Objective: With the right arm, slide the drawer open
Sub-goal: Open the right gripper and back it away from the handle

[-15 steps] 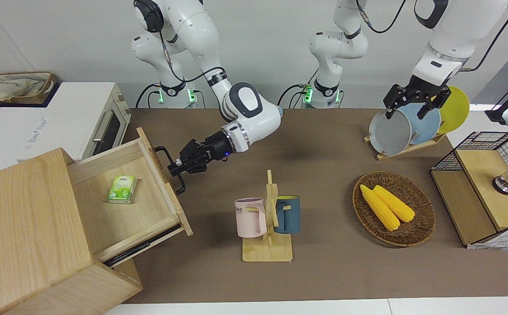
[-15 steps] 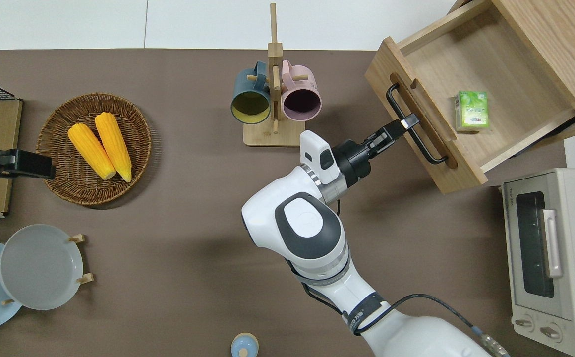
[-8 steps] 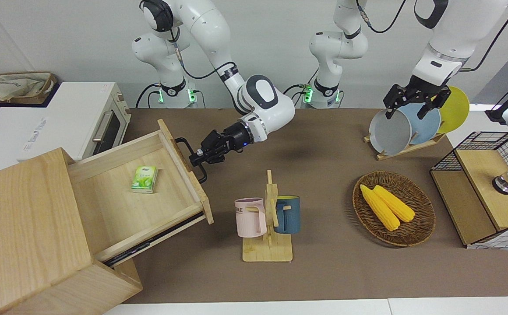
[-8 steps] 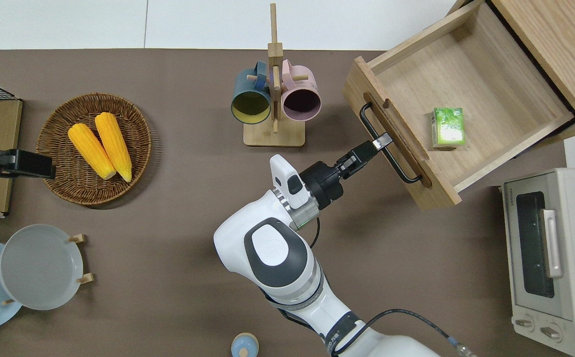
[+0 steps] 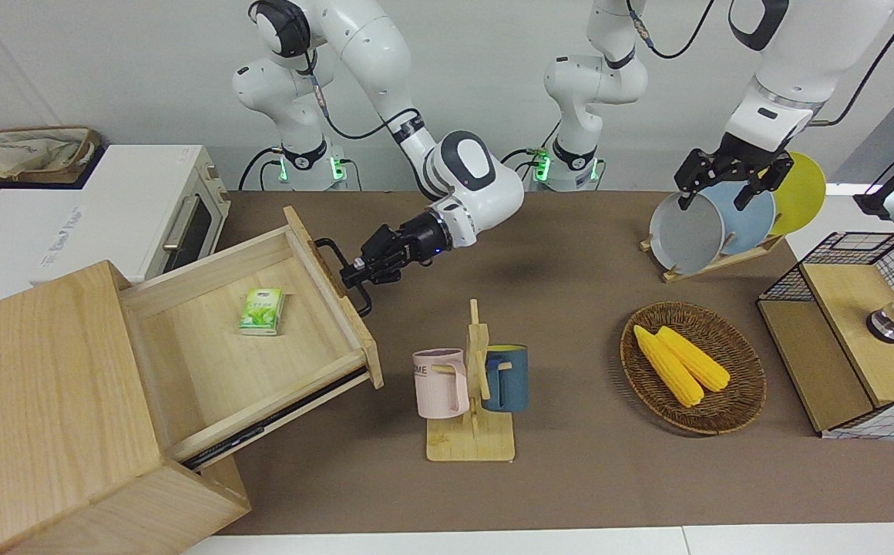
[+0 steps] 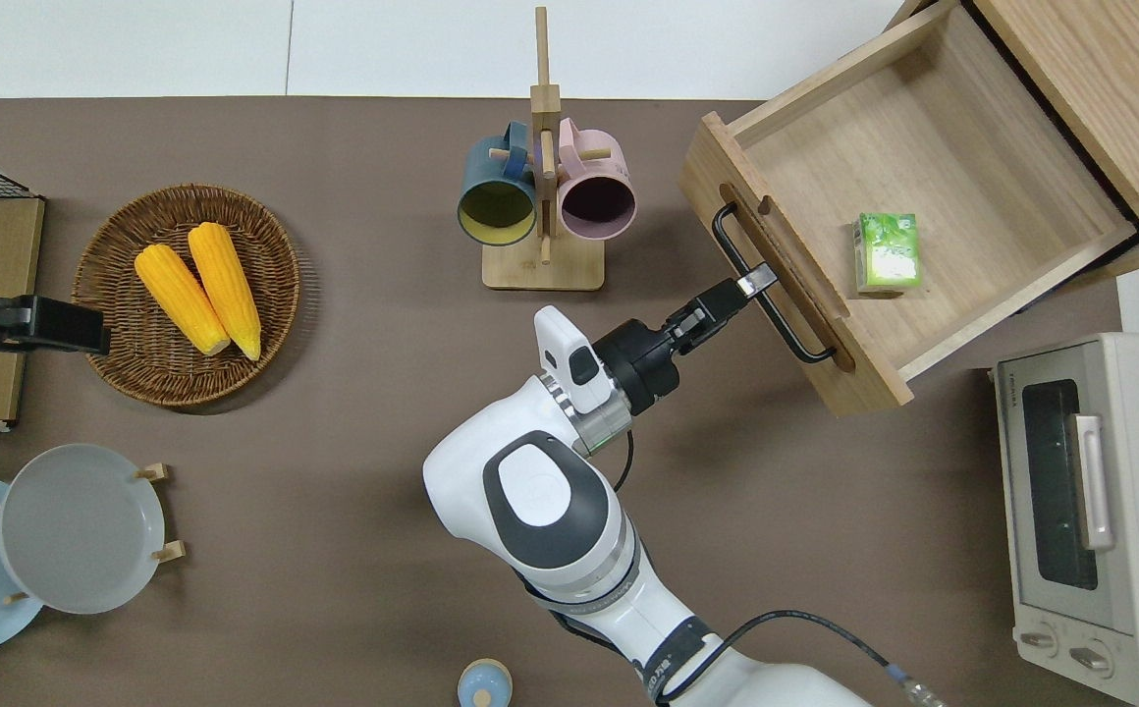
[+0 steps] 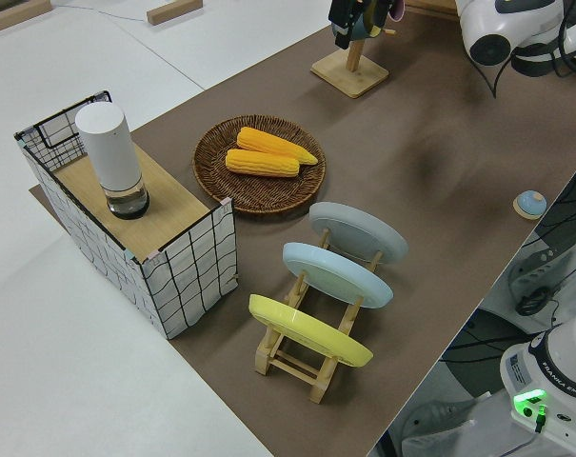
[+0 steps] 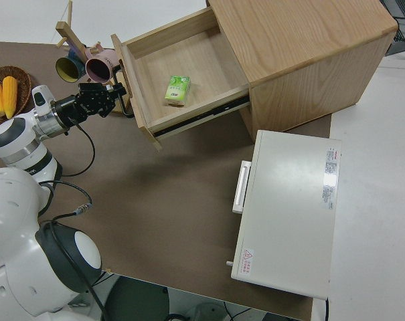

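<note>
The drawer [image 5: 208, 370] [image 6: 933, 137] [image 8: 195, 60] stands pulled well out of the pale wooden cabinet [image 5: 31, 385] [image 6: 1090, 69] at the right arm's end of the table. My right gripper [image 5: 354, 274] [image 6: 752, 284] [image 8: 116, 95] is shut on the drawer's black bar handle [image 5: 326, 245] [image 6: 797, 340], about midway along it, with the arm stretched low over the table. A small green packet [image 5: 262, 311] [image 6: 887, 253] lies on the drawer floor. The left arm is parked, its gripper [image 5: 730, 181] open.
A wooden mug rack [image 5: 472, 385] [image 6: 542, 196] with a pink and a blue mug stands close to the drawer front. A white toaster oven [image 5: 131, 208] [image 6: 1090, 511] sits nearer to the robots than the cabinet. A corn basket [image 5: 694, 366], plate rack [image 5: 717, 223] and wire-mesh cabinet [image 5: 855, 331] occupy the left arm's end.
The right gripper has drawn the handle away from the cabinet, so the drawer stands farther out, carrying the green packet with it. Most of that travel came early; the left arm stayed still.
</note>
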Action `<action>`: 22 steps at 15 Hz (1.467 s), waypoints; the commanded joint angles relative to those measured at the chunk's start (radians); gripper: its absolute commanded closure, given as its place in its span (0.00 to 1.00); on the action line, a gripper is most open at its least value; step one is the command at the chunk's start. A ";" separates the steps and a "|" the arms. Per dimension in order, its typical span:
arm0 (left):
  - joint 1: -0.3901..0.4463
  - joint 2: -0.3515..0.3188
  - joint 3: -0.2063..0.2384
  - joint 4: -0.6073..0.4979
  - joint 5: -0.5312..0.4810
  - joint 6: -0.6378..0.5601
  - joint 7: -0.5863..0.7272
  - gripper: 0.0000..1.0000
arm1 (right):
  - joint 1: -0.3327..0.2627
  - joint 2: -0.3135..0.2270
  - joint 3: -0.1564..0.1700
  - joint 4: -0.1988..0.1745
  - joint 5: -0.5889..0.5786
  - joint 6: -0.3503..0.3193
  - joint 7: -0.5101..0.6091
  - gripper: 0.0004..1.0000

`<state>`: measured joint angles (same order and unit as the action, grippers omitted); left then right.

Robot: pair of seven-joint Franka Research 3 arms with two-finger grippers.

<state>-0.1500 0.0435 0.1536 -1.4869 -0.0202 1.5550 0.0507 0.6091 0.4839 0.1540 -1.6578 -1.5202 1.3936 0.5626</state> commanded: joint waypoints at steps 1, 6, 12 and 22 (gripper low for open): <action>-0.017 0.013 0.017 0.020 0.012 0.000 0.008 0.00 | 0.037 0.002 0.001 0.019 0.005 -0.022 -0.035 0.43; -0.017 0.013 0.017 0.020 0.012 0.000 0.008 0.00 | 0.034 0.002 -0.001 0.021 0.043 0.013 0.019 0.02; -0.017 0.013 0.017 0.020 0.012 0.000 0.008 0.00 | 0.037 0.002 0.001 0.021 0.046 0.013 0.040 0.02; -0.017 0.013 0.017 0.020 0.012 0.000 0.008 0.00 | 0.034 -0.007 0.001 0.183 0.313 0.051 0.022 0.02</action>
<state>-0.1500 0.0435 0.1536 -1.4869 -0.0202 1.5550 0.0507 0.6450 0.4795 0.1581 -1.5331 -1.2888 1.4290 0.5924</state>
